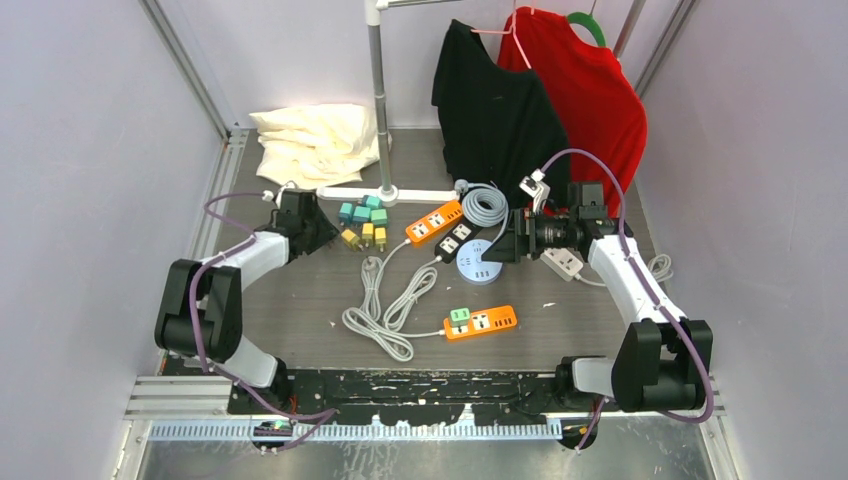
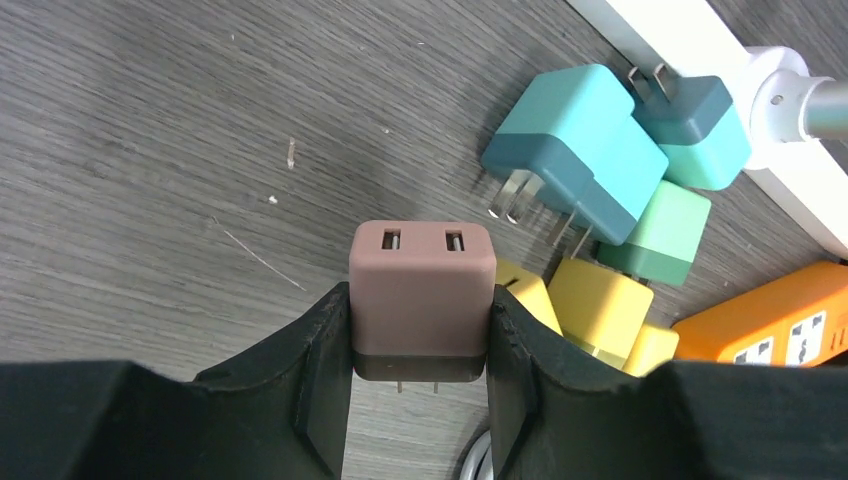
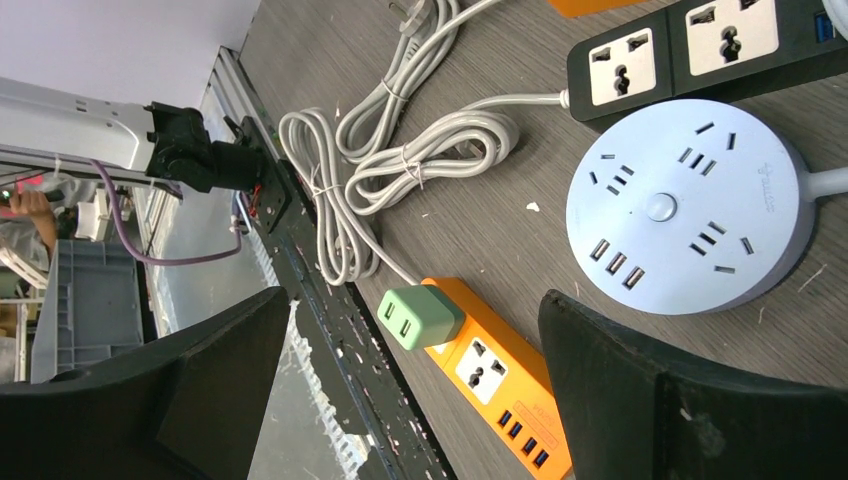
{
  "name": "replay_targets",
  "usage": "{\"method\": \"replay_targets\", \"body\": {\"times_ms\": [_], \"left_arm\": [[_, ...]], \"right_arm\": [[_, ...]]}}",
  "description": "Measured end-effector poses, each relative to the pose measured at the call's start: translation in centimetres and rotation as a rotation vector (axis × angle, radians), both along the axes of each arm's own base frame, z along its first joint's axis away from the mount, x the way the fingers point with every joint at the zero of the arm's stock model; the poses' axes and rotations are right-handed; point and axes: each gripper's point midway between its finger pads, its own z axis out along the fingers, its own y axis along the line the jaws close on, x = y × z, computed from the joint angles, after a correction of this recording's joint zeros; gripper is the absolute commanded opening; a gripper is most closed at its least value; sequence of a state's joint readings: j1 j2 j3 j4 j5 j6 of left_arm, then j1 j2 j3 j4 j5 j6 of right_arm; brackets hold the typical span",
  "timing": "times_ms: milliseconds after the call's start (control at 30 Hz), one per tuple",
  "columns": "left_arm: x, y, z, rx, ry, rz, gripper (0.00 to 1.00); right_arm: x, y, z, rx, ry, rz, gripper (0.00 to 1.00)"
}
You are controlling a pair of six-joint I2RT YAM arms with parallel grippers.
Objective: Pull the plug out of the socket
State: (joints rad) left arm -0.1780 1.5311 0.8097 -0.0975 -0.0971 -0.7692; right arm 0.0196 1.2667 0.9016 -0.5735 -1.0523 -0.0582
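**Left gripper (image 2: 418,310) clamps a brown plug (image 2: 421,285); green plug (image 3: 420,316) sits in the near orange strip (image 3: 500,385)**

Black fingers (image 2: 320,370) of the left gripper press both sides of the brown plug. Its two USB ports face the camera and its prongs point toward the table (image 2: 150,150). Loose plugs (image 2: 575,150) in teal, green and yellow lie just beside it. The right gripper (image 3: 412,300) hangs with its jaws spread wide, holding nothing, near a round hub (image 3: 680,205). The green plug is seated in one end of the near orange strip, and neither gripper touches it. Coiled grey cable (image 3: 400,160) lies nearby.
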Motion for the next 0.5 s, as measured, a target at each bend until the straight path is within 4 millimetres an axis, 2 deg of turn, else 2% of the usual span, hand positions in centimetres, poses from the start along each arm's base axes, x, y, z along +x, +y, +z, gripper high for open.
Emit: {"method": "replay_targets", "body": {"times_ms": [300,400,500], "left_arm": [[0.2,0.6,-2.2,0.026,0.054,0.037,0.17],[0.7,0.5,-2.3,0.027,0.054,0.037,0.29],[1.4,0.4,-2.0,0.027,0.044,0.035,0.48]], "right_arm": [[0.0,-0.1,0.0,-0.001,0.002,-0.004,1.00],[0.0,-0.1,0.0,-0.001,0.002,-0.004,1.00],[0.0,-0.1,0.0,0.000,0.002,-0.004,1.00]]}}
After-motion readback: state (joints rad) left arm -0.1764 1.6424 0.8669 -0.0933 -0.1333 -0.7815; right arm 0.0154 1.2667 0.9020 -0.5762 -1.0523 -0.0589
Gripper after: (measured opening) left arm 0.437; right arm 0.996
